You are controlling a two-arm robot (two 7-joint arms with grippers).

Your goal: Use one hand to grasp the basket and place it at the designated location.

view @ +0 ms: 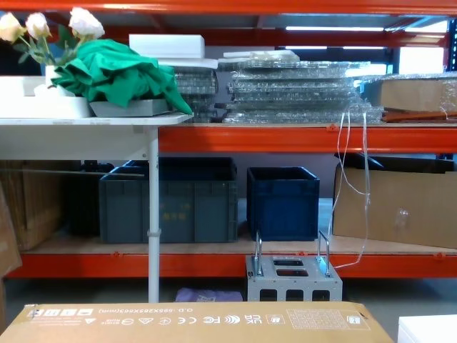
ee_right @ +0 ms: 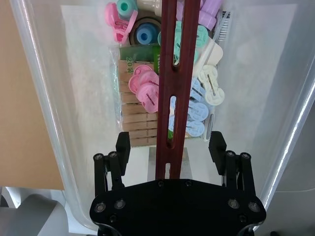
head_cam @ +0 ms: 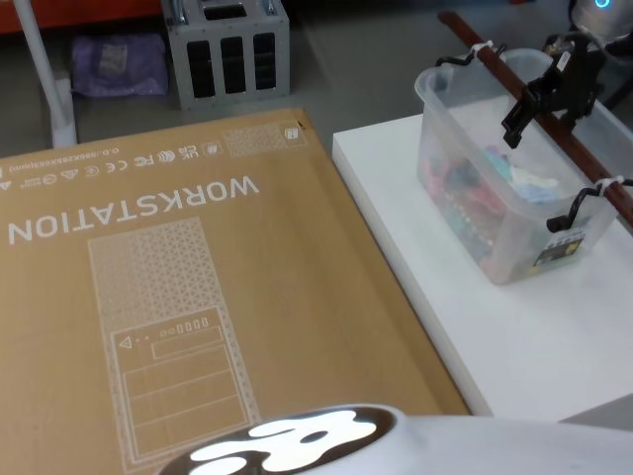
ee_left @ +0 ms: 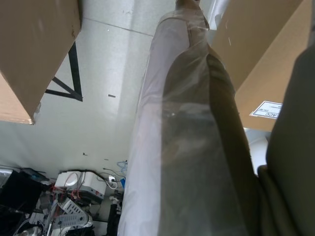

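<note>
The basket [head_cam: 514,247] is a translucent milky tub on the white table [head_cam: 445,317] at the right, holding coloured and wooden clothes pegs [ee_right: 142,88]. A dark red handle bar [head_cam: 499,77] spans its rim lengthwise. My right gripper [head_cam: 529,114] hovers over the middle of that bar. In the right wrist view the right gripper [ee_right: 170,147] is open, one black finger on each side of the handle bar [ee_right: 174,73], with a gap to each. The basket's rim [ee_right: 39,98] runs along both sides.
A large cardboard box [head_cam: 178,297] printed WORKSTATION lies left of the table, its edge close to the basket's side. A grey metal frame [head_cam: 227,49] stands on the floor beyond. Shelving with dark blue crates [view: 282,200] faces me. A plastic-wrapped part [ee_left: 187,147] crosses the left wrist view.
</note>
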